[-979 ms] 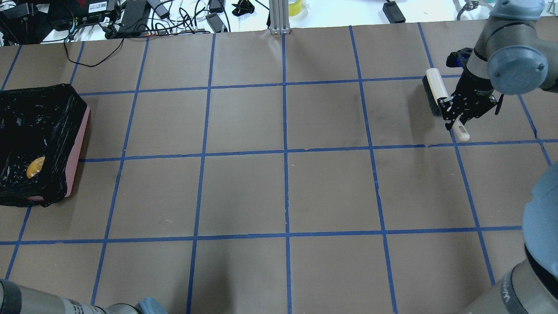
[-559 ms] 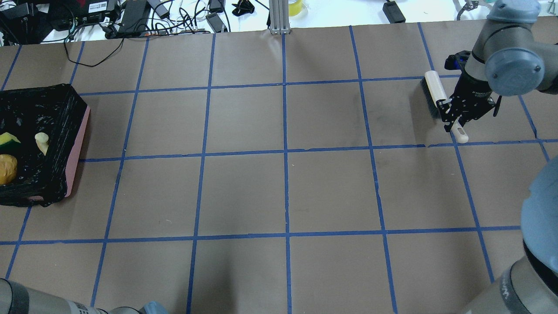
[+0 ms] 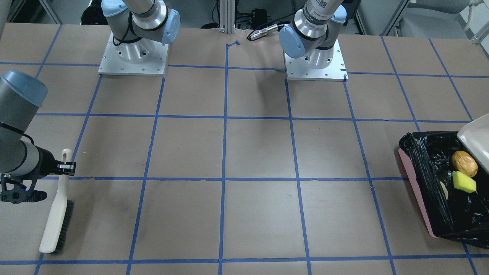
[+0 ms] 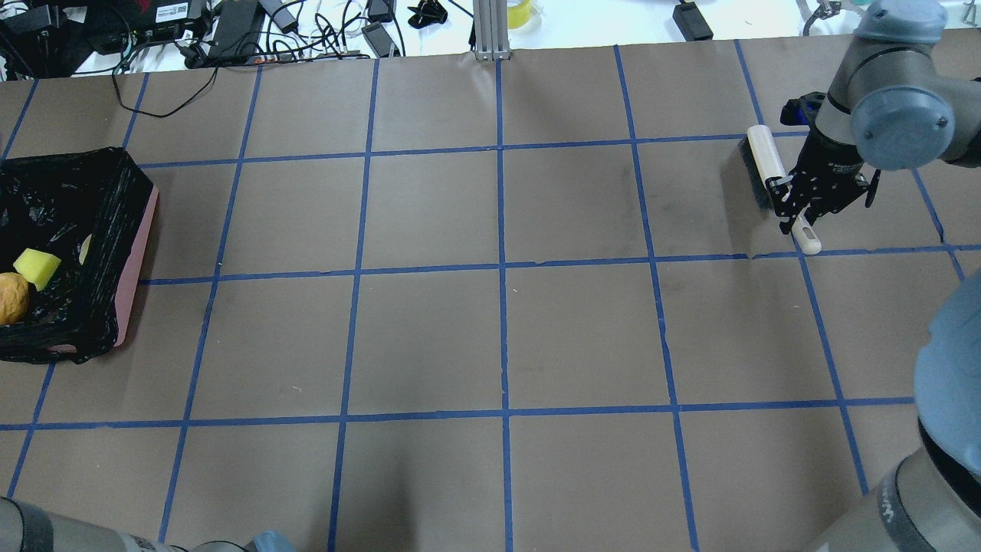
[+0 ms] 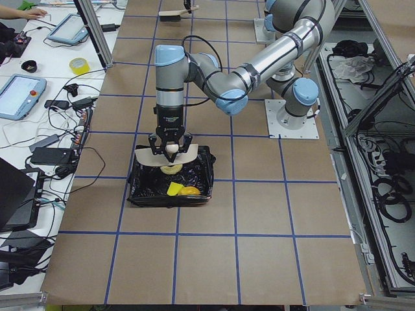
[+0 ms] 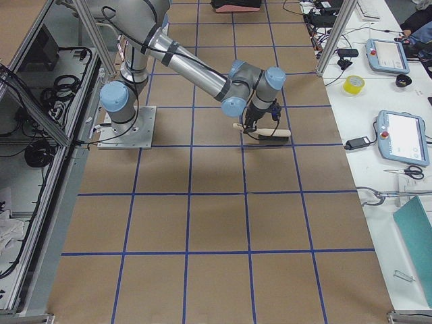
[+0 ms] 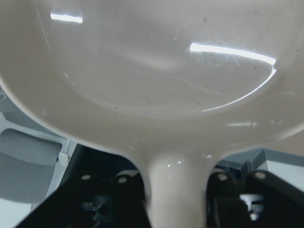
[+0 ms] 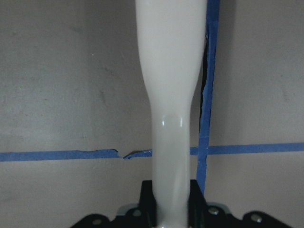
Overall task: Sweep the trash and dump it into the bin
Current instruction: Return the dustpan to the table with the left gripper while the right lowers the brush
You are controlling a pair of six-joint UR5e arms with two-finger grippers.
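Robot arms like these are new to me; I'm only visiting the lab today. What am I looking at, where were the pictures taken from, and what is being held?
The machine is two jointed arms bolted to a brown table, each ending in a two-finger gripper. One picture looks down from behind the robot, one faces it, two look along the table from its ends, and two come from cameras on the wrists. The left gripper is shut on the handle of a cream dustpan, held over a pink bin lined with a black bag. In the bin lie a potato-like lump, a yellow sponge and a piece of bread. The right gripper is shut on a brush at the table's other end.
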